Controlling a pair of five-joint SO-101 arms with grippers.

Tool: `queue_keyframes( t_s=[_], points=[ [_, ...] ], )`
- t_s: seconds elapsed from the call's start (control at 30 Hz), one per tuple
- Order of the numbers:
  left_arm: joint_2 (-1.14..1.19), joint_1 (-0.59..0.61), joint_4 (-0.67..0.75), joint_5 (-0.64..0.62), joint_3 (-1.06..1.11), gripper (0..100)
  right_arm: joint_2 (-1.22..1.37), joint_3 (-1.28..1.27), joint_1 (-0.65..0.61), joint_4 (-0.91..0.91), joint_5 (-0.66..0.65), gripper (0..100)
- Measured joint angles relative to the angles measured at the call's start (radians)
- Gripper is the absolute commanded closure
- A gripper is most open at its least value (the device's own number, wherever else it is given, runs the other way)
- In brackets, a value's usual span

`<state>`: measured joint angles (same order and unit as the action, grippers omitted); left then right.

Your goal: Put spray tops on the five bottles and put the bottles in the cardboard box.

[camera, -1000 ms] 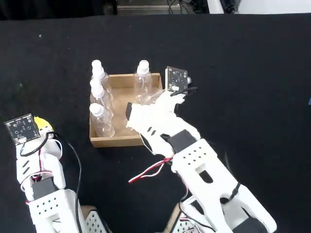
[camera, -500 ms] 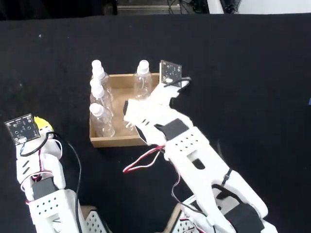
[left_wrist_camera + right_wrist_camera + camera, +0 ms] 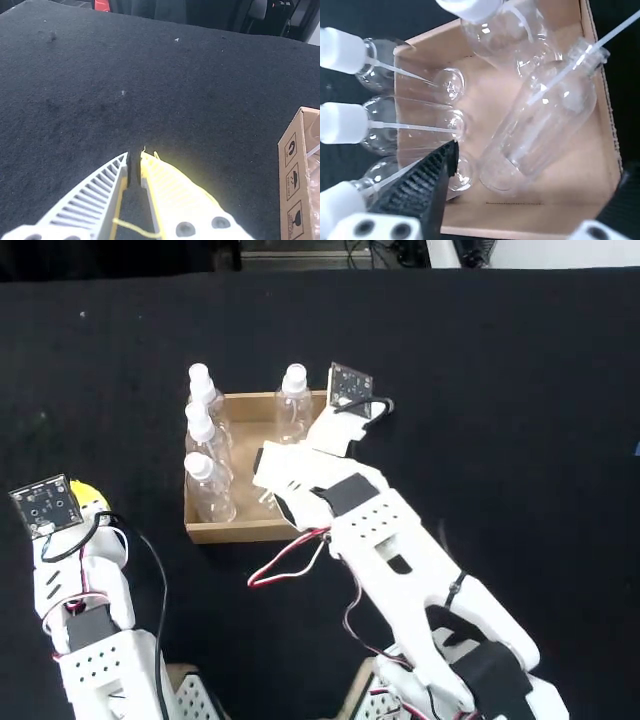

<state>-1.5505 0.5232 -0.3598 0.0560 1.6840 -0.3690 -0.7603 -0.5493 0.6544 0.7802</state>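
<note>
The cardboard box (image 3: 296, 167) bears printed handling symbols (image 3: 295, 181).

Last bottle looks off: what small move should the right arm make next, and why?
Probably close the right end effector on the leaning bottle and stand it up. The end effector hangs open above the box. This bottle tilts, and its tube juts past the bare neck, so it may not be seated.

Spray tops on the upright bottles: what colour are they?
White spray tops, best in the right wrist view.
</note>
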Motion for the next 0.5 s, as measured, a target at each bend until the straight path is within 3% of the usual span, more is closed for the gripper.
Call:
queue_keyframes(
  t_s=[0.5],
  points=[
    [0.0,0.0,0.0,0.0,0.0,97,0.002,0.0,0.0,-0.081,0.006,60.6]
  ],
)
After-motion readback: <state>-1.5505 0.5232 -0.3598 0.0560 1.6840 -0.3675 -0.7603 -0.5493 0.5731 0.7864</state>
